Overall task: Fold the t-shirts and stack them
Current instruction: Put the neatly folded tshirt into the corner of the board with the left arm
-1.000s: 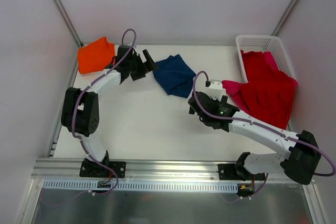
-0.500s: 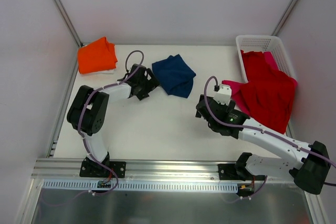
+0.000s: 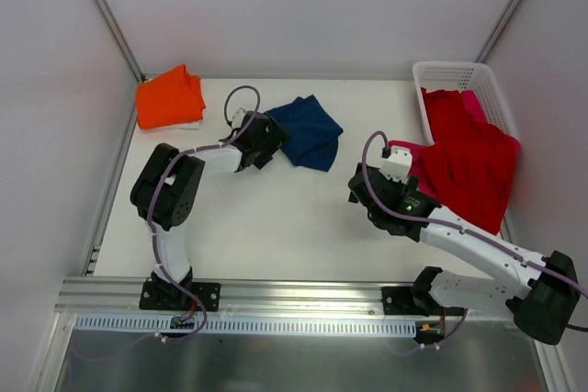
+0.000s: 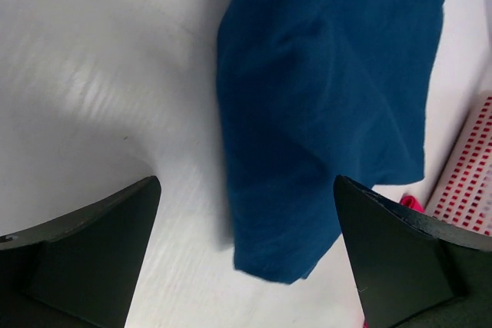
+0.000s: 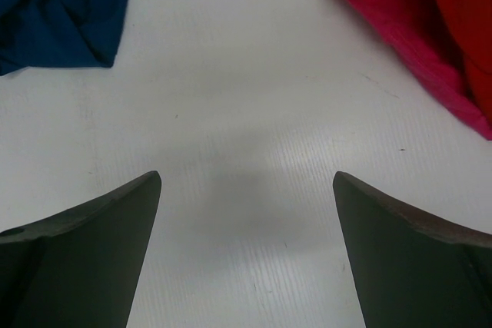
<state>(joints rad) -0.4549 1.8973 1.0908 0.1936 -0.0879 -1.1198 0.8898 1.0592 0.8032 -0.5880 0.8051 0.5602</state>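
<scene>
A folded navy t-shirt [image 3: 308,130] lies at the back middle of the table. My left gripper [image 3: 274,135] is open right at its left edge; in the left wrist view the navy cloth [image 4: 323,105] lies between and beyond the spread fingers of that gripper [image 4: 246,266], nothing gripped. A folded orange t-shirt [image 3: 170,98] sits at the back left. A red t-shirt [image 3: 469,158] drapes out of the basket over a pink one [image 3: 409,155]. My right gripper [image 3: 367,190] is open and empty over bare table [image 5: 246,259], with the navy corner [image 5: 61,13] and pink cloth [image 5: 400,21] ahead.
A white lattice basket [image 3: 455,75] stands at the back right; its wall shows in the left wrist view [image 4: 469,182]. Grey walls close in the table on the left, back and right. A metal rail runs along the near edge.
My left gripper has dropped toward the table at the navy shirt's left edge. My right gripper has drawn slightly right, away from the navy shirt.
</scene>
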